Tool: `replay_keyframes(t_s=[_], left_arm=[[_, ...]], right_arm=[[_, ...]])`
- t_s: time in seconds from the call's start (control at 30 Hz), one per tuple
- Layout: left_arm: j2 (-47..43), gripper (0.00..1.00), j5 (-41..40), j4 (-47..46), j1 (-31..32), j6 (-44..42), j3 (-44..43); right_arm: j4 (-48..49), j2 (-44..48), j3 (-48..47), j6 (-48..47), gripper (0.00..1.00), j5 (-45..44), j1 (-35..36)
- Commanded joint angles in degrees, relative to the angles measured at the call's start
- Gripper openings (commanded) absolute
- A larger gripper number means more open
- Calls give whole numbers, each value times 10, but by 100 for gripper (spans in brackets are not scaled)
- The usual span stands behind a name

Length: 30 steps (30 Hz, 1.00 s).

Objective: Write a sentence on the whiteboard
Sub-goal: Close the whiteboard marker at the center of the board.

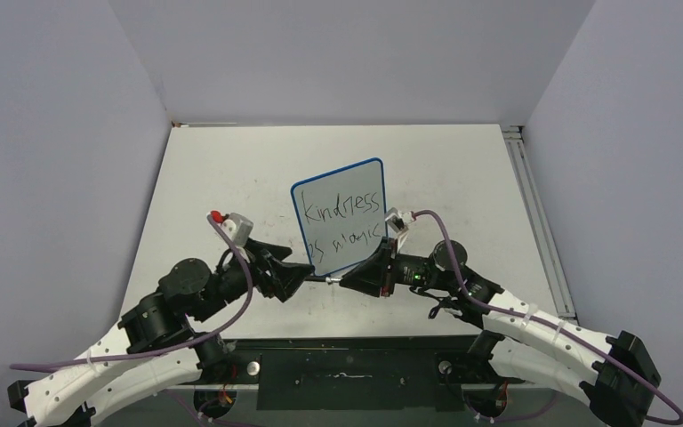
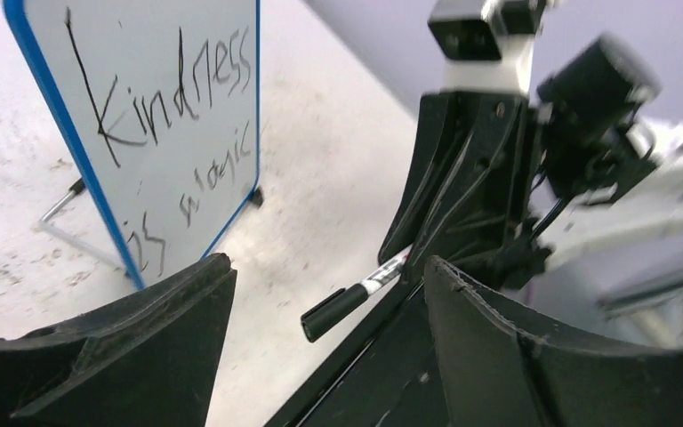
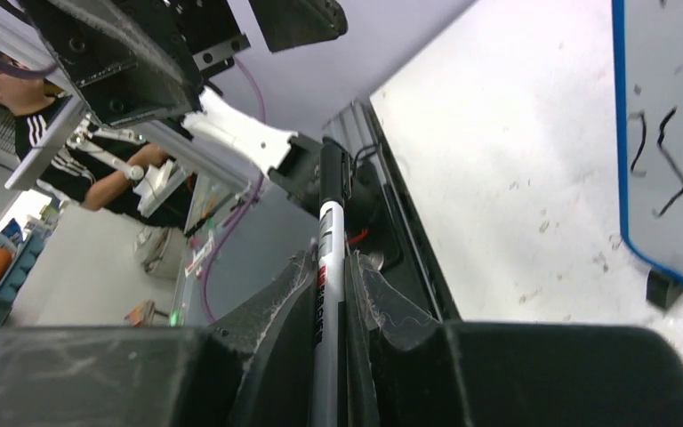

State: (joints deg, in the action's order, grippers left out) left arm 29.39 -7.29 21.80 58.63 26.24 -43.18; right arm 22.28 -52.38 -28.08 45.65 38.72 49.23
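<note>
The whiteboard [image 1: 338, 218] with its blue frame stands upright in the middle of the table. The sentence [image 1: 345, 212] on it reads "Kindness is magic" in two black lines. The board also shows in the left wrist view [image 2: 169, 133] and the right wrist view [image 3: 676, 107]. My right gripper [image 1: 349, 281] is shut on a marker [image 3: 327, 231] in front of the board. The marker's black capped end [image 2: 338, 311] points left toward my left gripper [image 1: 301, 276]. My left gripper [image 2: 327, 264] is open, its jaws wide apart on either side of the cap, not touching it.
A metal rail [image 1: 538, 222] runs along the table's right edge. Grey walls close in the back and both sides. A black base plate [image 1: 347, 374] lies at the near edge. The board's wire stand [image 2: 62, 205] and black foot [image 3: 662, 289] rest on the table.
</note>
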Motion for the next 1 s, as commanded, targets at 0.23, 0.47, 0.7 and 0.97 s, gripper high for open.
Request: replay_keyframes(t_s=[0.23,0.47,0.7,0.97], left_arm=[[-7,77,-62,-134,-9,172,-5],[2,70,-33,-160,-20,199,13],[14,62,20,-210,-49,231,34],[9,39,72,-272,-99,276,64]], right_arm=[[162,27,-7,18,5,-55,-2],[227,10,-7,37,5,-49,-1],[262,-4,-9,45,5,-36,-1],[281,-6,-1,53,5,-41,-1]])
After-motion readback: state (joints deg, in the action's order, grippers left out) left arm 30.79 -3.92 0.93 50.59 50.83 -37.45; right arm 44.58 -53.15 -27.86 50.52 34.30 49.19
